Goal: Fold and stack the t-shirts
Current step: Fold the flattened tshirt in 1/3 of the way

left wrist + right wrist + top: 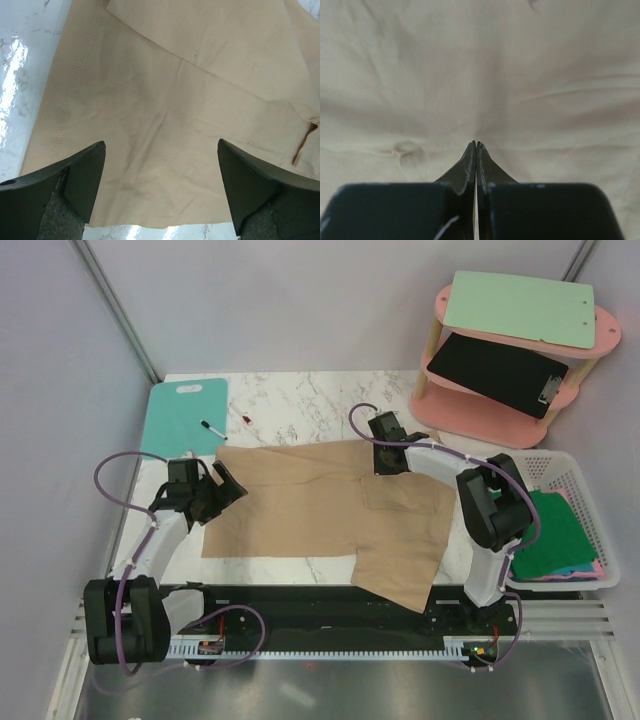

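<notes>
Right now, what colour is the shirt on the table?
The shirt is plain tan, clearest in the top external view.

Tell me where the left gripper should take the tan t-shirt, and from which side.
Probably by the stitched hem on the left edge of the tan t-shirt, coming in low from the left over the table. The cloth lies flat, so only that free edge offers a lip, and the left gripper hangs open there.

Matt, softly creased tan cloth t-shirt [300, 505] on glossy marble-look table [300, 405]
</notes>
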Action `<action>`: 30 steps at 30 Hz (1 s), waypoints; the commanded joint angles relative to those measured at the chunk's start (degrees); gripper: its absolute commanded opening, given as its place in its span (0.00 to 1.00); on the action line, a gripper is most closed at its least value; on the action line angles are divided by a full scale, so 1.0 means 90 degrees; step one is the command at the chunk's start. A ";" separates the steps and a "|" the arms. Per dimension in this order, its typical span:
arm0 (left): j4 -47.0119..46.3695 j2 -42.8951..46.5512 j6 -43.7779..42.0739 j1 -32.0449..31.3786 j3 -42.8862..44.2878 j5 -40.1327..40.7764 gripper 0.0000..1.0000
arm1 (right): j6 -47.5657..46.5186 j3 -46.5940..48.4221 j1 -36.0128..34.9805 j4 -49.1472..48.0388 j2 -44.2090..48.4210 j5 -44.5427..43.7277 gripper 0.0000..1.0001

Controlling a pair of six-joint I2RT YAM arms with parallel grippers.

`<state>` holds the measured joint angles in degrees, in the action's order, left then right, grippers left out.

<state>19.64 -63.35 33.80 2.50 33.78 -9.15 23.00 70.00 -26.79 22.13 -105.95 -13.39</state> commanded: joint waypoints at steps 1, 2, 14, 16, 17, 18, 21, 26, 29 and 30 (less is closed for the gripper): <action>-0.0238 -0.0420 -0.0337 -0.0053 0.0348 0.0050 0.99 | -0.0046 0.0581 -0.0022 -0.0213 -0.0561 0.0032 0.00; -0.0268 -0.0499 -0.0338 -0.0073 0.0358 0.0050 0.99 | -0.0066 0.0659 -0.0022 -0.0222 -0.0755 0.0061 0.00; -0.0512 -0.1037 -0.0406 -0.0200 0.0417 0.0264 0.99 | -0.0144 0.2036 0.0173 -0.0135 -0.2084 0.0052 0.00; -0.0512 -0.1057 -0.0416 -0.0210 0.0465 0.0294 0.99 | -0.0144 0.2183 0.0222 -0.0125 -0.2241 0.0110 0.00; -0.0512 -0.1047 -0.0426 -0.0200 0.0475 0.0294 0.99 | -0.0163 0.2193 0.0251 -0.0125 -0.2261 0.0111 0.00; -0.0512 -0.1027 -0.0426 -0.0200 0.0475 0.0294 1.00 | -0.0163 0.2213 0.0271 -0.0144 -0.2251 0.0101 0.00; -0.0473 -0.0823 -0.0406 -0.0200 0.0456 0.0284 1.00 | -0.0261 0.2018 0.0271 -0.0320 -0.1853 0.0218 0.00; -0.0278 -0.0140 -0.0250 -0.0210 0.0241 0.0489 1.00 | -0.0154 0.0955 0.0261 -0.0574 -0.0291 0.0159 0.06; -0.0073 0.0183 -0.0085 -0.0200 0.0114 0.0518 1.00 | 0.0051 0.0135 0.0261 -0.0487 0.1239 0.0169 0.28; -0.0015 0.0213 -0.0045 -0.0200 0.0056 0.0480 1.00 | 0.0080 -0.0244 0.0271 -0.0409 0.1516 0.0150 0.41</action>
<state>17.72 -64.07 32.03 0.82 35.73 -6.02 22.26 74.67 -24.67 18.28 -108.40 -11.44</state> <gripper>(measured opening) 0.995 0.248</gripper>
